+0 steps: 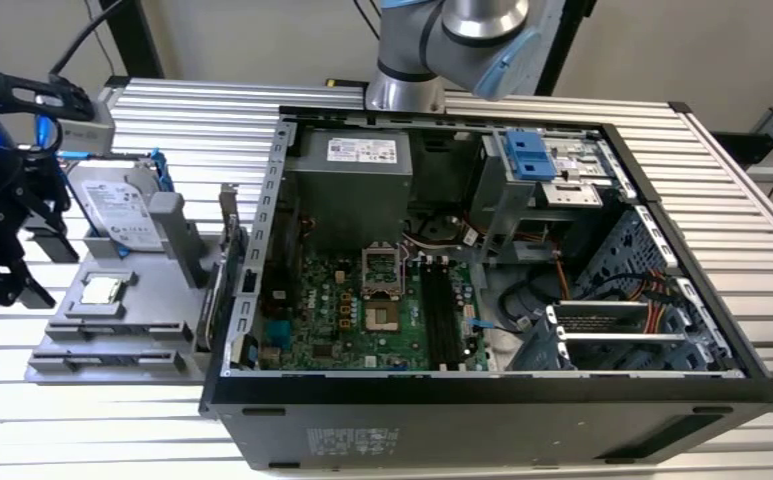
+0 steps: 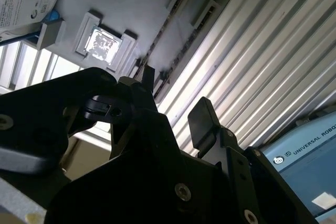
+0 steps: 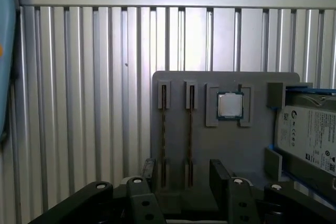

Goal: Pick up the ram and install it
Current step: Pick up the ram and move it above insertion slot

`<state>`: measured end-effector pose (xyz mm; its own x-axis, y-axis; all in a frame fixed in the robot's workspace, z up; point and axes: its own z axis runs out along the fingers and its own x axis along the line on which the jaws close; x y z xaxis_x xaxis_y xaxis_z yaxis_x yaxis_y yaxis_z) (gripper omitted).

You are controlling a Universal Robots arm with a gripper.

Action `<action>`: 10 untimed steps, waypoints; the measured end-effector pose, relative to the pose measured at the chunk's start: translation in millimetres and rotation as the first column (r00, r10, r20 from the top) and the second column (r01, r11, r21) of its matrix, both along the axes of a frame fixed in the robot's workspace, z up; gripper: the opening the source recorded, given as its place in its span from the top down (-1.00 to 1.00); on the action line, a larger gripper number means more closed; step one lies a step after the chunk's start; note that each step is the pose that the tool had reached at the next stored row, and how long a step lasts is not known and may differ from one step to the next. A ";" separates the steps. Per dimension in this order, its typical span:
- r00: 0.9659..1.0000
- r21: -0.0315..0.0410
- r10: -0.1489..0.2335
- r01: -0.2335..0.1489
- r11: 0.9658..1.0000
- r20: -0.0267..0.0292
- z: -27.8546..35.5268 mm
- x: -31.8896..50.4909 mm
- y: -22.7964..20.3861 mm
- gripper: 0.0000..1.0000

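Two thin dark ram sticks stand on edge in parallel slots of a grey holder plate (image 3: 236,150); in the first wrist view they are one ram stick (image 3: 164,129) and the other ram stick (image 3: 190,129). One stick's edge (image 2: 163,32) also runs across the second wrist view. My black gripper (image 3: 184,174) hangs above the slot end of the plate, open, with nothing between its fingers (image 3: 149,170). In the second wrist view the gripper (image 2: 176,98) shows a wide gap. In the exterior view the gripper (image 1: 13,270) is at the far left, beside the holder (image 1: 146,290).
On the holder also lie a small square silver CPU chip (image 3: 230,105) and a silver hard drive (image 3: 310,135) with blue brackets. The open computer case (image 1: 493,390) fills the exterior view's middle, with black memory slots (image 1: 442,315) on its green motherboard. Everything rests on a ribbed aluminium table (image 3: 79,103).
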<state>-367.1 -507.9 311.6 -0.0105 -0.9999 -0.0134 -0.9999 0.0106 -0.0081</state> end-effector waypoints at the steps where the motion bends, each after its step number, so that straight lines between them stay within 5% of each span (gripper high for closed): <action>1: 1.000 0.000 0.000 0.000 1.000 0.000 -0.4 0.0 0.0 -1.00; 10: 1.000 -0.001 0.000 0.000 1.000 0.000 -4.1 0.0 0.0 -1.00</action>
<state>-367.1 -507.9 307.5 -0.0105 -0.9999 -0.0127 -0.9999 0.0106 -0.0081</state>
